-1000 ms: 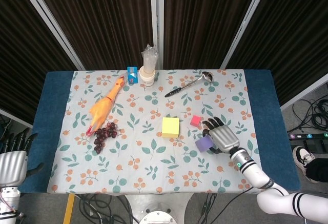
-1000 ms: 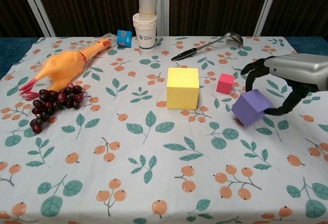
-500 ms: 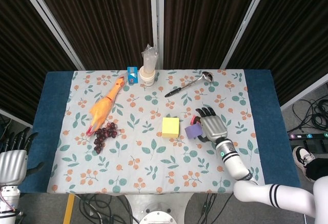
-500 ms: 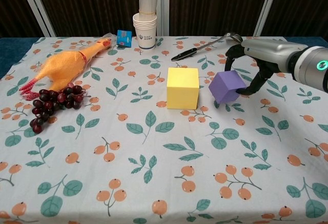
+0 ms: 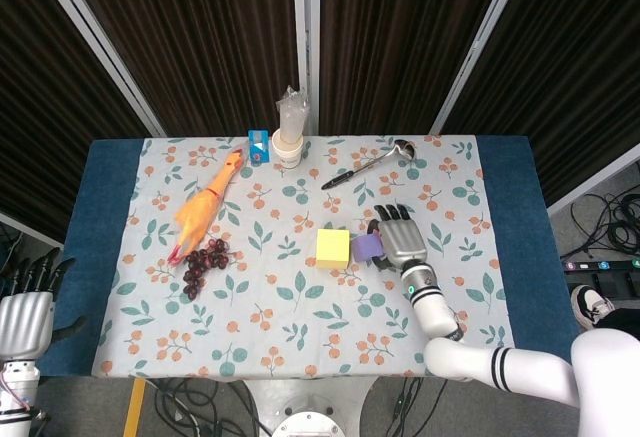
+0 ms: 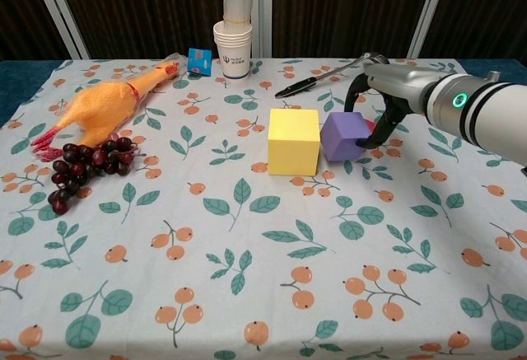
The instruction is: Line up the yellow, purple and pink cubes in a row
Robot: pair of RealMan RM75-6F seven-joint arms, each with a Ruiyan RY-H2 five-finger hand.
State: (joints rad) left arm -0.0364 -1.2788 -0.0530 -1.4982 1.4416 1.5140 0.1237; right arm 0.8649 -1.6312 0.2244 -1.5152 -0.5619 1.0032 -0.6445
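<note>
Near the middle of the table (image 5: 110,217), on its leaf-and-orange printed cloth, we hold the small purple foam cube (image 6: 344,136) in our right hand (image 6: 375,96), fingers (image 6: 381,127) curled down over its top and far side. In the chest view the cube sits just beside the right face of the large yellow foam cube (image 6: 293,141); whether the two touch, and whether the purple one already rests on the cloth or hangs a little above it, we cannot tell. Our left hand (image 5: 22,312) waits off the near left corner of the table, holding nothing, fingers apart.

We judge the task to be roughly midway. The yellow cube stands as the anchor of the row and the purple one is being brought in as its neighbour, but it is not yet let go. The small pink cube is what remains: it has to join the same line.

That pink cube is our blind spot. Neither view shows it plainly; our right hand and the purple cube cover the spot where it may lie, so we cannot place it. In the head view the hand leaves most of the purple cube (image 5: 366,247) in view.

Well apart from the work lie a yellow rubber chicken (image 6: 103,105), a bunch of dark grapes (image 6: 82,166), a stack of paper cups (image 6: 233,47), a small blue box (image 6: 198,60) and a metal ladle with a black handle (image 6: 329,73).
</note>
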